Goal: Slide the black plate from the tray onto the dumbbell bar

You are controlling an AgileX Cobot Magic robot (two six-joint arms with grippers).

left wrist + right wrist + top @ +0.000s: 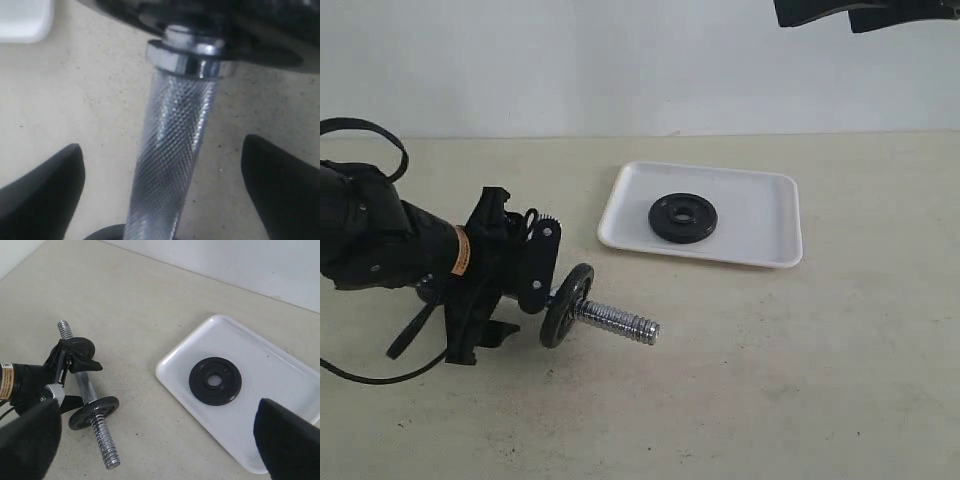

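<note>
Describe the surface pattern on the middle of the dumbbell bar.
The dumbbell bar has a fine chrome crosshatch knurl, clearest in the left wrist view.

Bare beige tabletop lies open at lower right, between the shallow white rectangular tray and the chrome threaded dumbbell bar; the black left gripper crowds the lower left.
</note>
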